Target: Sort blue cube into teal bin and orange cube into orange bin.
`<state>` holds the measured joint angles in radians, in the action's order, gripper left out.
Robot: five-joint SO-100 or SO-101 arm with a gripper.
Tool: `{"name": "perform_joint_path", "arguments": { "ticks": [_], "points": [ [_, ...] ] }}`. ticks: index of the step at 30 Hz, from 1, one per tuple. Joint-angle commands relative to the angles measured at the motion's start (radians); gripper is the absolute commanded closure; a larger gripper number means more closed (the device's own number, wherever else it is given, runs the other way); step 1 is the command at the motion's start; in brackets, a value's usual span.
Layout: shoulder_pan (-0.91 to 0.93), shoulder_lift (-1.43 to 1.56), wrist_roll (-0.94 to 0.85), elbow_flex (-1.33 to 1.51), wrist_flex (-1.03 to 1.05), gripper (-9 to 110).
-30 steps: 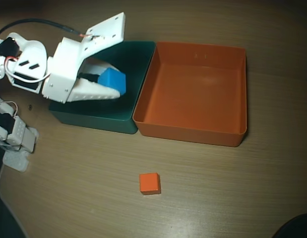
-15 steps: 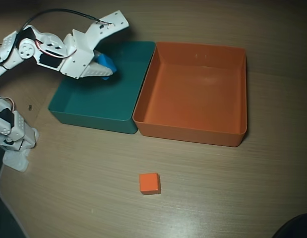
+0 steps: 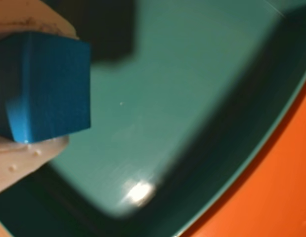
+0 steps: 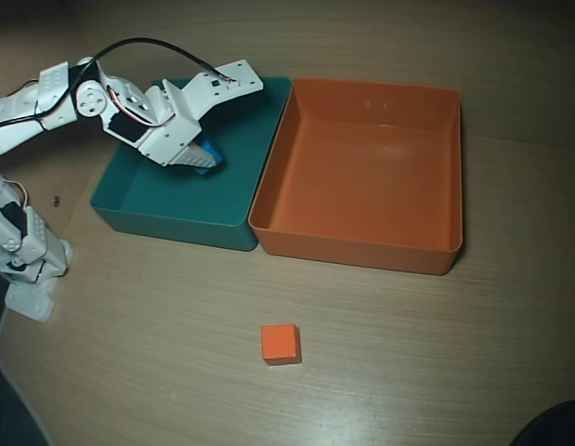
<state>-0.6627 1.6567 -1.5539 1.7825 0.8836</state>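
Seen from above, the white gripper (image 4: pixel 205 156) reaches in from the left and hangs low inside the teal bin (image 4: pixel 176 218), its fingers clamped on the blue cube (image 4: pixel 207 155), of which only a sliver shows beneath the fingers. In the wrist view the blue cube (image 3: pixel 44 86) sits pressed against a pale finger (image 3: pixel 24 158), above the teal floor (whether it touches that floor cannot be told). To the gripper's right, touching the teal bin, lies the orange bin (image 4: pixel 347 240), empty. Well away from the gripper, on the bare wooden table (image 4: pixel 436 353) in front of the bins, rests the orange cube (image 4: pixel 280 343). The risk, as I judge it: released from a height, the cube could bounce or stick to a finger and be dragged out as the arm lifts.
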Motion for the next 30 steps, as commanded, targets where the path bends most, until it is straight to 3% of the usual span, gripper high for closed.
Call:
{"name": "perform_joint_path", "arguments": {
  "ticks": [1,9,21,25,30],
  "points": [
    [0.000,0.020,0.009,-0.017,-0.017,91],
    [0.006,0.023,-0.005,-0.018,-0.017,70],
    [0.110,0.075,-0.005,-0.097,-0.017,70],
    [0.193,0.110,0.003,-0.166,-0.014,80],
    [0.302,0.160,-0.002,-0.212,-0.003,103]
  ]
}}
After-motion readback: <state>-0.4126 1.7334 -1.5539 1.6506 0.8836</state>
